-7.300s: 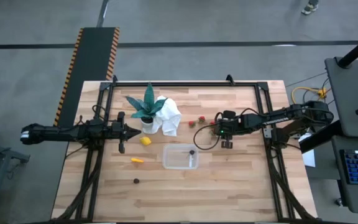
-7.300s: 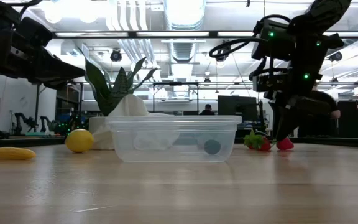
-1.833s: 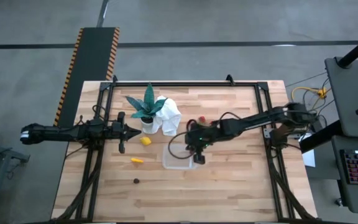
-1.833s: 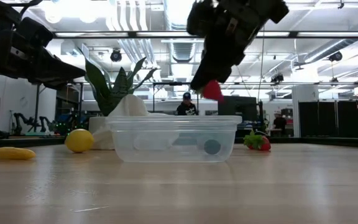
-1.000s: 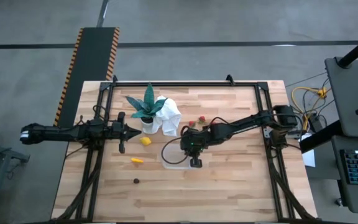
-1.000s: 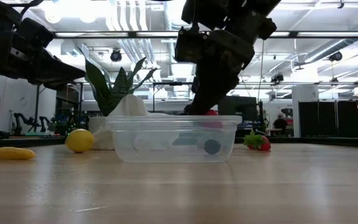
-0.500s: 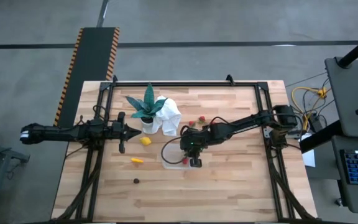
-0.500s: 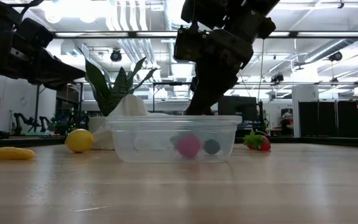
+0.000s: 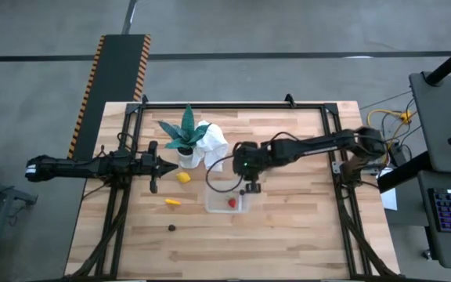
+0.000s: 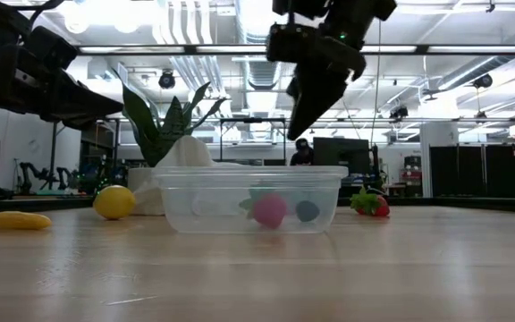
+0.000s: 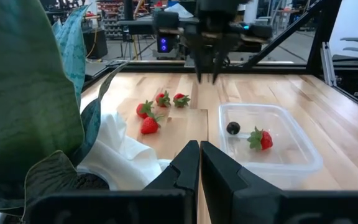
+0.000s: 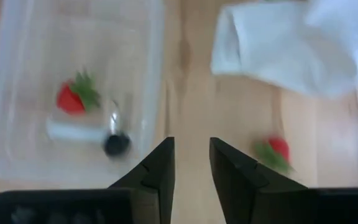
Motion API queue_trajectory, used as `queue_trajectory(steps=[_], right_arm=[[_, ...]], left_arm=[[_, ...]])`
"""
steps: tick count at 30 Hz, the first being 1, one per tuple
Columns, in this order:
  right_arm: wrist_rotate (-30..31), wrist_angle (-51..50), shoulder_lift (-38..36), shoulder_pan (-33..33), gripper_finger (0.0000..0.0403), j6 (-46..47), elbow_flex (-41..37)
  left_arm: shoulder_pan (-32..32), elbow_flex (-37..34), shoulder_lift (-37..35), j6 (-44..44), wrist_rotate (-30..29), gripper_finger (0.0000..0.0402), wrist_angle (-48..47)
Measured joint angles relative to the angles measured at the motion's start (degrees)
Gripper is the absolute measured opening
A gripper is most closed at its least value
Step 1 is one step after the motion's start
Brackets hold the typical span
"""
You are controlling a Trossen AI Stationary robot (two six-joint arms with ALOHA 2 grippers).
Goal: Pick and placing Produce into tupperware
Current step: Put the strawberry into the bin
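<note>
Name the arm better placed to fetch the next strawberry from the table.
Right. The right gripper hangs open and empty by the tupperware, with loose strawberries on the wood close by. The left gripper waits shut beyond the potted plant, farther away.

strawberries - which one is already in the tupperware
The strawberry lying inside the clear tupperware beside a small dark berry. The other strawberries lie on the bare table near the white cloth.

We see a pale wood-plank table [image 9: 288, 227], matt and smooth. At its centre the tupperware [image 9: 227, 197] is clear glossy plastic; at ten o'clock lies soft white cloth [image 9: 214, 146].
</note>
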Motion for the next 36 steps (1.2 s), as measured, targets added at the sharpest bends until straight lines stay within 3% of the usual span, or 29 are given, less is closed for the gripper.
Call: queue_trajectory(steps=[4,14,36], right_arm=[[0.20,-4.69,-2.12,-2.49,0.0085,-0.19,-2.71],[0.15,-4.40,-3.94,-5.05,0.0081,-6.60,-12.15],[4.06,4.60,-3.92,-6.13,0.0091,-7.89,-20.04]], left_arm=[[0.00,0.00,0.02,-1.27,0.02,0.0000,-0.06],[0.00,0.00,0.41,-1.33,0.04,0.0000,-0.09],[0.00,0.00,0.68,-1.35,0.00,0.0000,-0.02]])
